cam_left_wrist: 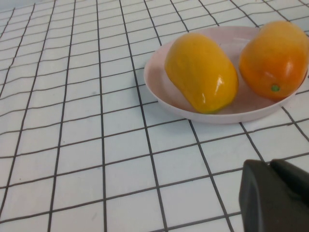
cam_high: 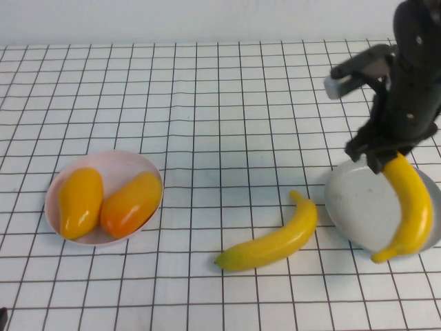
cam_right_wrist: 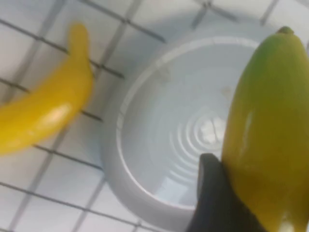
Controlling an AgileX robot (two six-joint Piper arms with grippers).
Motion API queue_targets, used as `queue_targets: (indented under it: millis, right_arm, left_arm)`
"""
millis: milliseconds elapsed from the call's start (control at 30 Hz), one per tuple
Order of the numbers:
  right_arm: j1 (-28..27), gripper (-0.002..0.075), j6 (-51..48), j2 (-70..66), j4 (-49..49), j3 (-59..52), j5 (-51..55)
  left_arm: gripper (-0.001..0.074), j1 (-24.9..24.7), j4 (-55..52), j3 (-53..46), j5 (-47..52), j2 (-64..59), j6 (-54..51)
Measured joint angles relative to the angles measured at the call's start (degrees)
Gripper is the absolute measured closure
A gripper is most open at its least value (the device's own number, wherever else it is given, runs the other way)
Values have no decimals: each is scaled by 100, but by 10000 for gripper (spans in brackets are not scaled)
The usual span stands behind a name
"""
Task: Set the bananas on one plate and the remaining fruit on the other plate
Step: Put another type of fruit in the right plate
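My right gripper point(cam_high: 382, 160) is shut on one banana point(cam_high: 412, 207) and holds it over the right part of the grey-blue plate point(cam_high: 351, 207). The banana hangs down, its lower tip near the plate's front rim. In the right wrist view one finger point(cam_right_wrist: 212, 188) presses against this banana point(cam_right_wrist: 270, 135) above the plate point(cam_right_wrist: 159, 125). The second banana point(cam_high: 272, 243) lies on the table just left of that plate. Two mangoes point(cam_high: 80, 201) point(cam_high: 131, 203) lie side by side in the pink plate point(cam_high: 131, 162). My left gripper point(cam_left_wrist: 268, 164) is shut and empty, low near the pink plate point(cam_left_wrist: 159, 82).
The table is a white cloth with a black grid. Open cloth lies between the two plates and across the far half. The second banana also shows in the right wrist view point(cam_right_wrist: 43, 111), beside the grey-blue plate's rim.
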State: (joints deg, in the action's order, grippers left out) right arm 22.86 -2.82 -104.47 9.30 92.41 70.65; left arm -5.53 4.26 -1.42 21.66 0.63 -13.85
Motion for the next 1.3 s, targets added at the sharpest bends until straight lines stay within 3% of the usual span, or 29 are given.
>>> queue_targets:
  millis: [267,467,667,767,867,967,1100,1300]
  right_arm:
    - [-814,407,-719,82,93,-832,-239]
    - [-852,407,-1159,-2,-34,-845,-1209]
    - [-852,407,-1231,-618,56,-701,-1471]
    - [-852,360,-1231,-939,98,-576,-1532]
    - [-852,286,-1157,-1125,127,-383,-1467]
    - [-852,265,-806,-1150,111,-73,-1118]
    - [-860,288,-564,-1150,-345,532,-354]
    - [-630,344,-814,-991,-1548,966,-106]
  left_arm:
    - [739,0,0,0,0,0,0]
    - [739,0,0,0,0,0,0]
    - [739,0,0,0,0,0,0]
    - [739,0,0,0,0,0,0]
    - [739,0,0,0,0,0,0]
    - [739,0,0,0,0,0,0]
    - [739,0,0,0,0,0,0]
    - [739,0,0,0,0,0,0]
